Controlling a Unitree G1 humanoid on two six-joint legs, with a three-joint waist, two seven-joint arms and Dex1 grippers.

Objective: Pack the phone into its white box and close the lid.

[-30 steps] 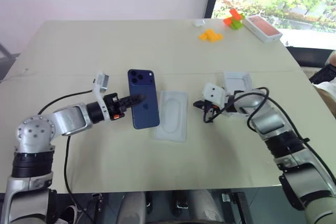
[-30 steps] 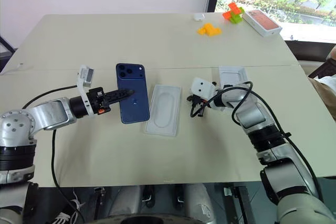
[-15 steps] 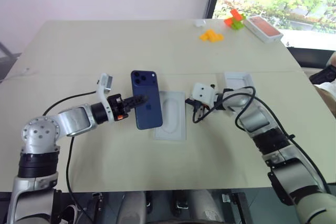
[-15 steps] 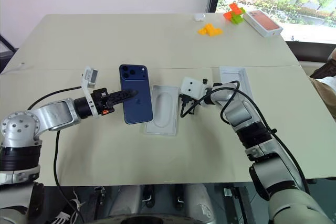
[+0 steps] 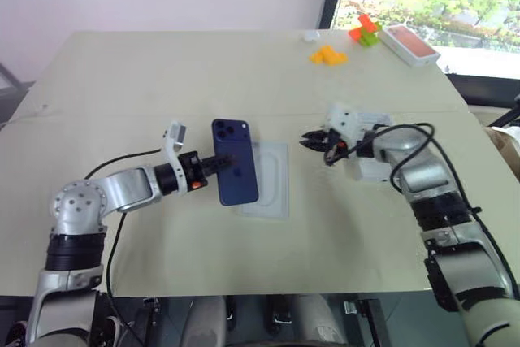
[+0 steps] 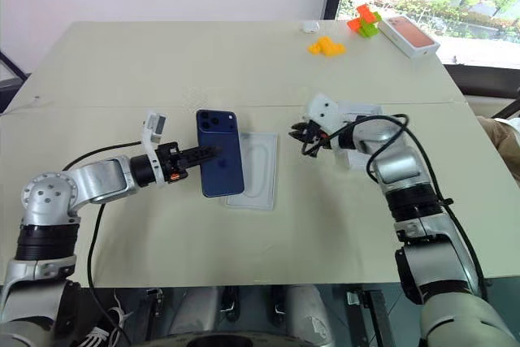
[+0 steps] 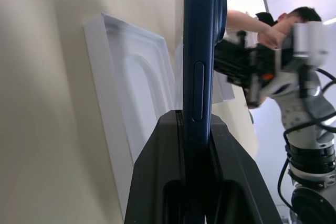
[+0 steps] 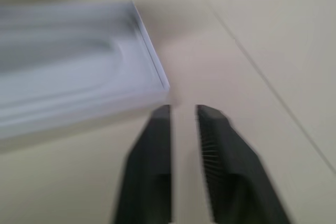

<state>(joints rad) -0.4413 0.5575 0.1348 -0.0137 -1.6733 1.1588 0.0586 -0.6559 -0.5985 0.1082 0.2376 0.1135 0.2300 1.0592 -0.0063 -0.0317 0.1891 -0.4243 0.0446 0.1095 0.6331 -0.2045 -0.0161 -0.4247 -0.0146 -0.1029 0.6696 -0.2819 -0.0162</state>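
1. Phone [image 5: 236, 162]: dark navy, held up off the bench [image 5: 162, 79] by the left pincer [image 5: 218, 164], whose two black fingers [image 7: 157, 182] are clamped on its front and back faces. Its camera bump is at the far end, and it is held roughly flat over the near-left part of the flat white insert [image 5: 272, 180].
2. Flat white insert: lies flat on the bench just right of the phone, its rounded recess facing up. The left wrist view shows its raised rim and recess right beside the phone's edge.
3. Right pincer [image 5: 313, 142]: hovers above the bench, right of the insert and apart from it, pointing toward the phone. In the right wrist view its fingers [image 8: 157, 150] stand a narrow gap apart with nothing between them, the insert's corner lying just beyond the tips.
4. White box [image 5: 370, 170]: sits on the bench behind the right wrist, largely covered by the arm and its cable; its inside cannot be made out.
5. Far right corner of the bench: an orange-red-topped box [image 5: 410, 44], orange and green blocks [image 5: 363, 30] and a yellow-orange piece [image 5: 327, 55], all well away from both arms.
6. Person [image 7: 273, 22]: seen in the left wrist view beyond the right arm.
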